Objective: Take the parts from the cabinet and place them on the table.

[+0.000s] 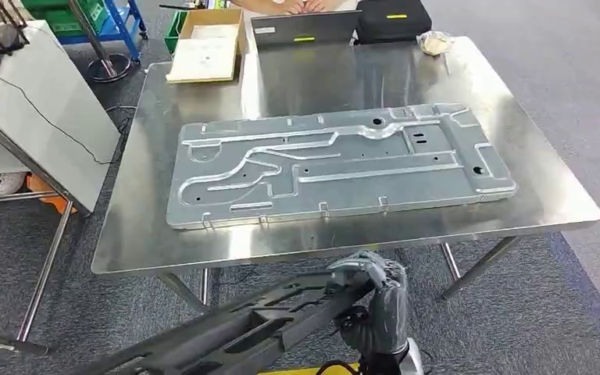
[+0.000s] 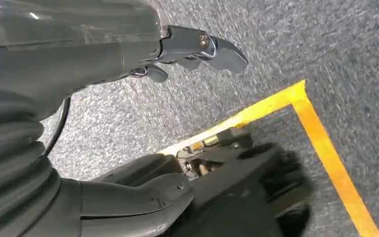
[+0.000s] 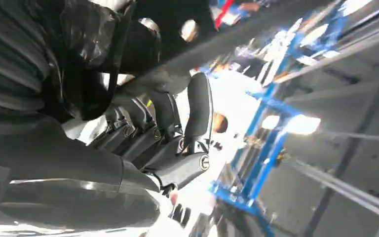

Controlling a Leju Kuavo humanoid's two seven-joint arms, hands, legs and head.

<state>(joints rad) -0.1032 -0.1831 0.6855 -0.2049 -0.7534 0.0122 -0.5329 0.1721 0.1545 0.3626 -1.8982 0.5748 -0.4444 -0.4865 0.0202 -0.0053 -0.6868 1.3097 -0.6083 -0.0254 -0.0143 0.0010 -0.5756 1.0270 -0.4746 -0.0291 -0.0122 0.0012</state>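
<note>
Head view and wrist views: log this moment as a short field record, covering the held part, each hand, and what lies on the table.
held part: long black frame part, below the table's near edge
right hand: grips the black frame part
left hand: holds nothing, above grey carpet
table: steel
on table: large silver stamped panel, lying flat

- Grey carpet floor (image 1: pixel 562 94), all around the steel legs.
- Yellow floor tape (image 2: pixel 321 143), bent at a corner on the carpet.
- Open laptop (image 1: pixel 305 33) at far edge of surface, beside black case (image 1: pixel 392 19).
- Crumpled wrapper (image 1: pixel 436 42) near far right corner.
- Cardboard box (image 1: pixel 207 48) with pale sheets, at far left corner, next to green bin (image 1: pixel 173 30).
- White panel (image 1: pixel 43 109) on left, black cable across it.
- Blue cart (image 1: pixel 121 19) with green crates, far left.
</note>
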